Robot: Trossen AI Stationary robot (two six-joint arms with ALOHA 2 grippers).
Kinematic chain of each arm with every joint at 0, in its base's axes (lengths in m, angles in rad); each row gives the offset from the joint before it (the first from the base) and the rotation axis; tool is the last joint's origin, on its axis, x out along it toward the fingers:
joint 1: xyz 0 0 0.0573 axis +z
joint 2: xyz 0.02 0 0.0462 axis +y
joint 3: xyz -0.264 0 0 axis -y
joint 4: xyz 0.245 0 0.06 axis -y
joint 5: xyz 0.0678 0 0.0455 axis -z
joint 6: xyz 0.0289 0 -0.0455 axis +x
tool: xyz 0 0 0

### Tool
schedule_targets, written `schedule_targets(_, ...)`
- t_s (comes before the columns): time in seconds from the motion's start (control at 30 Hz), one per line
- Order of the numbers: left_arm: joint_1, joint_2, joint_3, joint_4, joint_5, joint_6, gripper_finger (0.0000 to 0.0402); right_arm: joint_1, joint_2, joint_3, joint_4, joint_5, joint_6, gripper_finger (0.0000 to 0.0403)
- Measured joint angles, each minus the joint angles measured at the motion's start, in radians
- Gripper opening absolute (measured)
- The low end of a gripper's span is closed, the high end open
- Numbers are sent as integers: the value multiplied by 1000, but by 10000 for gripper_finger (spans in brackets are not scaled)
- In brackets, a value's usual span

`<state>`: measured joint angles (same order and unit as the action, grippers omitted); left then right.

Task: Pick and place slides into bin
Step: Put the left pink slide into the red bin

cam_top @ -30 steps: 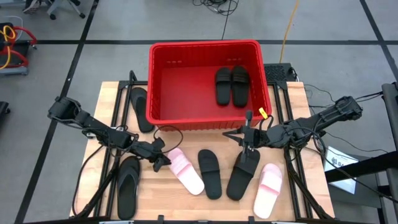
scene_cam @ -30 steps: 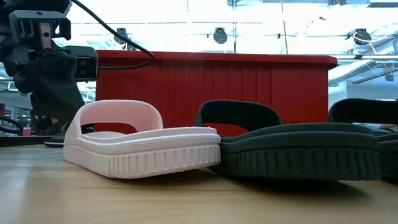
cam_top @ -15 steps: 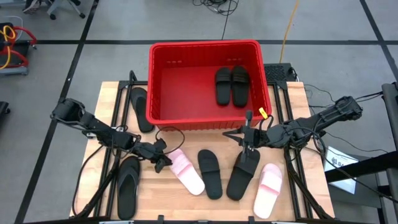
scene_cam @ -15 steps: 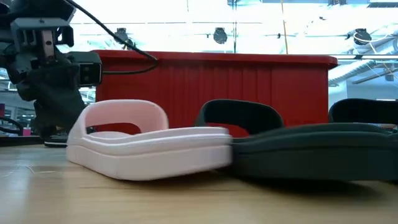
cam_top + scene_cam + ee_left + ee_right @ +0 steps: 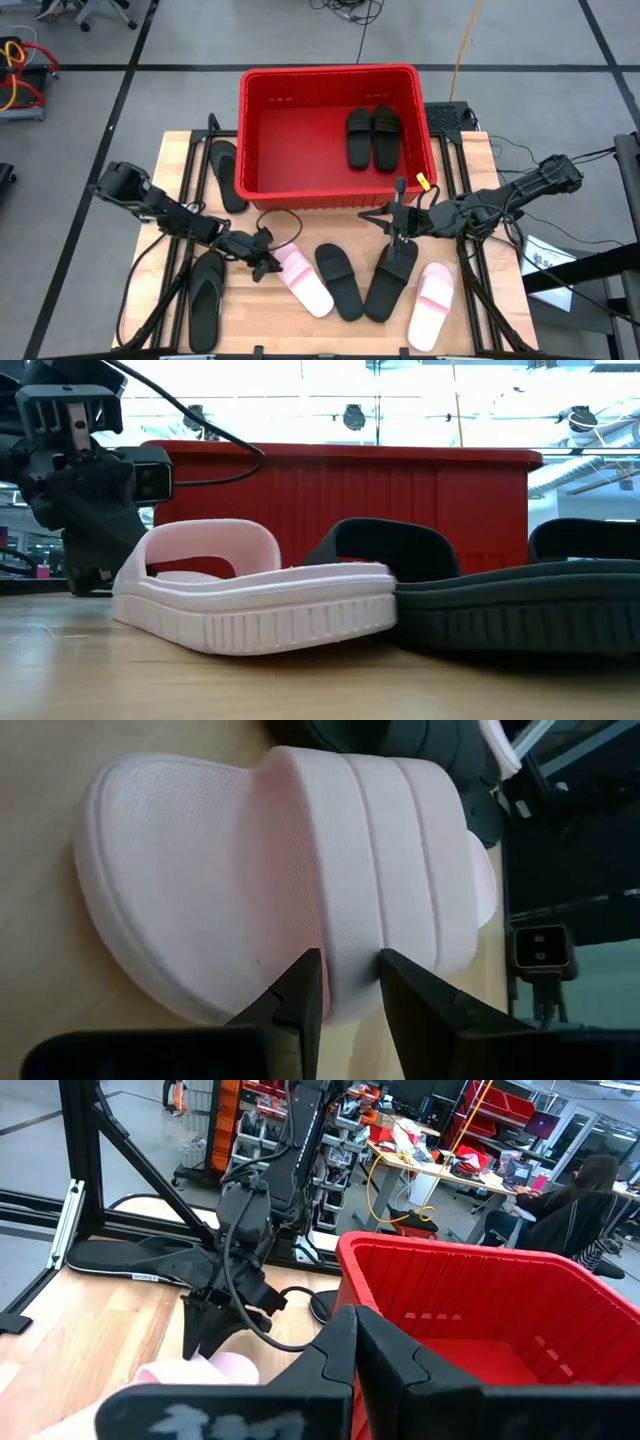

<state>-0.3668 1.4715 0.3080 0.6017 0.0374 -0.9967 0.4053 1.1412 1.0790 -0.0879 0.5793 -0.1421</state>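
Left gripper (image 5: 268, 262) is down on the bench (image 5: 170, 180) with its fingers (image 5: 300, 1005) part open at the strap edge of a pink slide (image 5: 303, 281), which lies flat just beside a black slide (image 5: 339, 281) in front of the red bin (image 5: 335, 132). Right gripper (image 5: 400, 213) hangs over another black slide (image 5: 390, 284) with its fingers pressed together and nothing between them. Two black slides (image 5: 372, 137) already sit in the bin, and a second pink one (image 5: 431, 305) plus two black flip-flops (image 5: 206, 300) lie out on the bench
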Motion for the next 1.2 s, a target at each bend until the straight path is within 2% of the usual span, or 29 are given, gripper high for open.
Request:
schedule_targets(0.13,0,16,0,73,15,52,97,0,0,0,0,0,0,0)
schedule_targets(0.4,0,18,0,88,10,108,97,0,0,0,0,0,0,0)
schedule_targets(0.93,0,143,13,222,21,124,97,0,6,0,0,1,0,0)
schedule_targets(1.2,0,145,13,229,23,151,89,0,5,0,1,30,0,0)
